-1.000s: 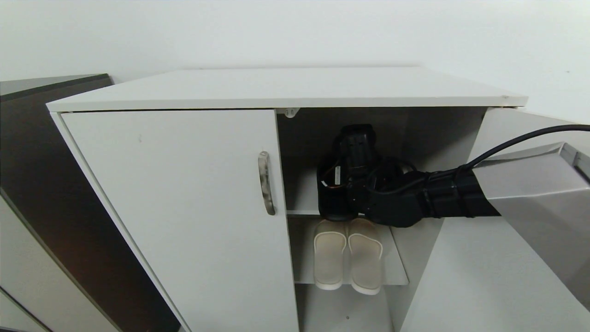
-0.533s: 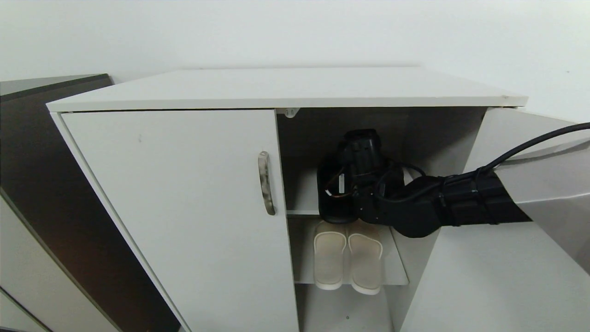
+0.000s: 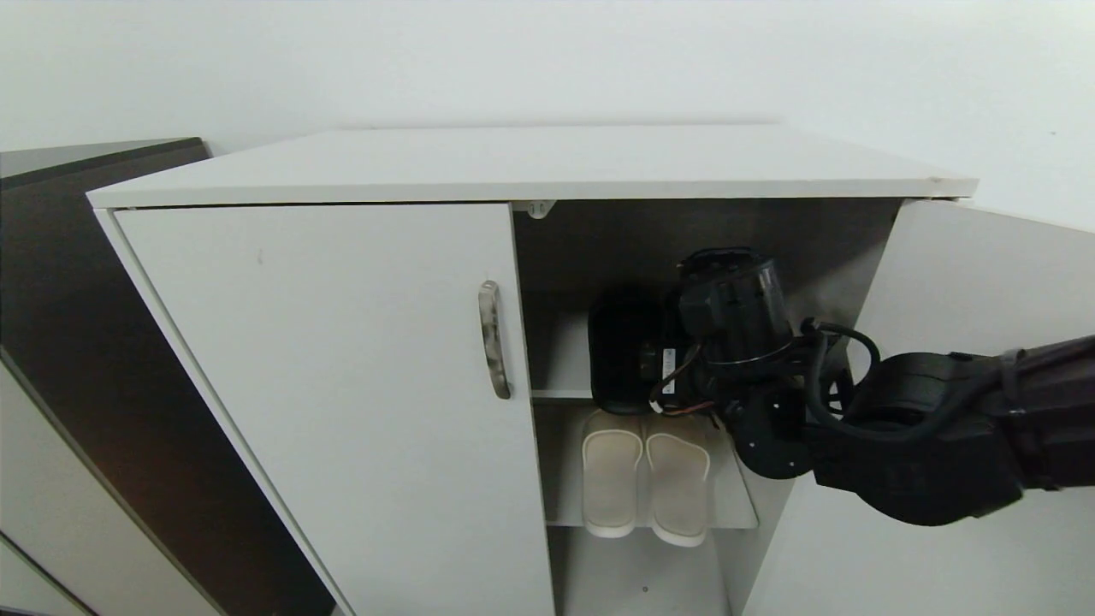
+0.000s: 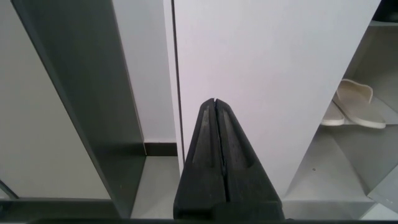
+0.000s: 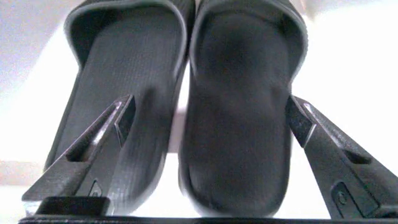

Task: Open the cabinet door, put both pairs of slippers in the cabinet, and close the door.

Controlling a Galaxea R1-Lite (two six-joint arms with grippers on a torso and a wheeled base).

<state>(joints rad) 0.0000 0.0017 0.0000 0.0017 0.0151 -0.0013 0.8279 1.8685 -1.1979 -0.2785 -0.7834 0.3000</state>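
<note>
Now farther out of the cabinet (image 3: pixel 513 162), right pincer (image 5: pixel 208 109) released, black slippers (image 5: pixel 239 93) between its fingers (image 5: pixel 93 140); left pincer (image 4: pixel 215 102) clenched, empty.

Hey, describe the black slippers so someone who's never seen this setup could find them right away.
Start at the white cabinet, whose right side stands open. On the upper shelf inside sits the pair of black slippers, side by side. They are the only dark pair, directly above the cream slippers on the shelf below.
</note>
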